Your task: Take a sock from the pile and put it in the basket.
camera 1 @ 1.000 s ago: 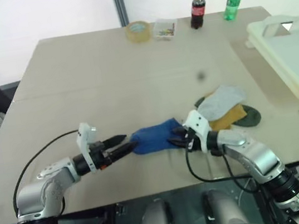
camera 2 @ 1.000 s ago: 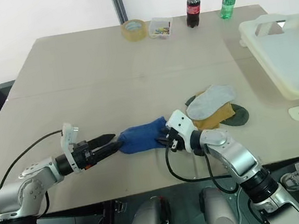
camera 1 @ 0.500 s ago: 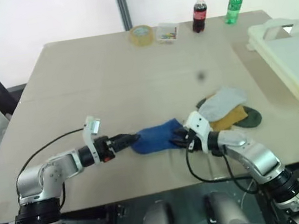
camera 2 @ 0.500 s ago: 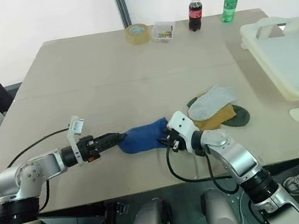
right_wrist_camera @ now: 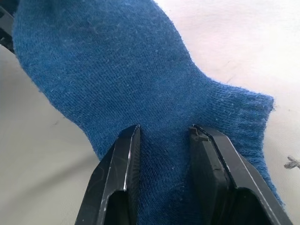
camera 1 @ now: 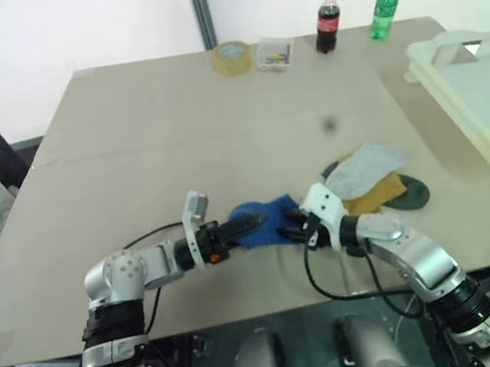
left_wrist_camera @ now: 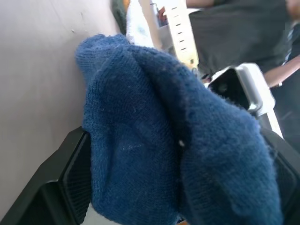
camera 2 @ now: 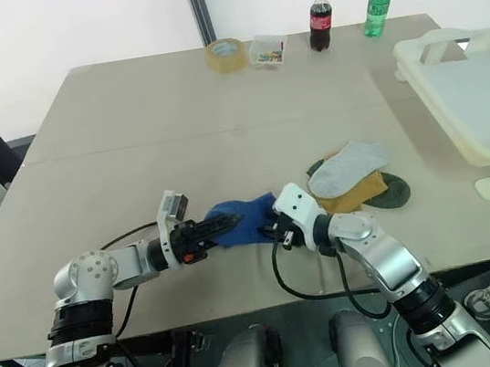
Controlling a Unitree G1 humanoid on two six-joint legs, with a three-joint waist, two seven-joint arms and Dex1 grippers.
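The royal-blue sock (camera 1: 270,217) lies bunched on the table near its front edge, just left of the pile (camera 1: 374,181) of grey, mustard and dark green socks. My left gripper (camera 1: 251,225) reaches in level from the left, open wide, and the sock's left end (left_wrist_camera: 154,140) bulges between its fingers (left_wrist_camera: 70,178). My right gripper (camera 1: 291,226) is part open at the sock's right end, with the blue fabric (right_wrist_camera: 161,154) lying flat between its fingers (right_wrist_camera: 122,178). The cream-white basket (camera 1: 443,98) stands at the table's right edge.
Along the table's far edge stand a tape roll (camera 1: 232,57), a small clear box (camera 1: 274,51), a cola bottle (camera 1: 326,19) and a green bottle (camera 1: 384,6). A black cable (camera 1: 147,238) trails from my left wrist.
My left arm has swung in to the right and its wrist has rolled. Its open fingers now straddle the sock's left end, which has bunched up. The right gripper has kept still.
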